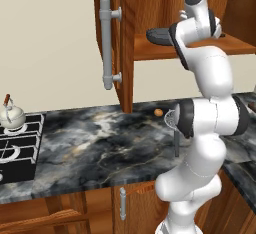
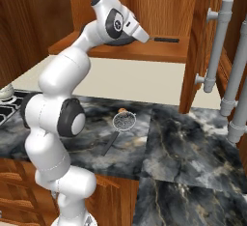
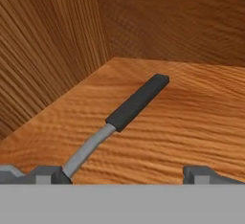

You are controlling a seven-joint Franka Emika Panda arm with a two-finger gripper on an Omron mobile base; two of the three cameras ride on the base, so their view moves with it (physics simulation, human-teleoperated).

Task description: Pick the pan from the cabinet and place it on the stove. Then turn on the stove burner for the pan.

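On the cabinet (image 1: 127, 38) shelf lies the pan (image 1: 160, 36), its handle (image 3: 136, 102) running diagonally away from the hand (image 3: 124, 174) (from by its left fingertip (image 3: 45, 174) to the upper right). The hand is released, grasping nothing, poised at the handle's near end.

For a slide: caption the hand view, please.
Open gripper over the pan handle on the cabinet shelf.
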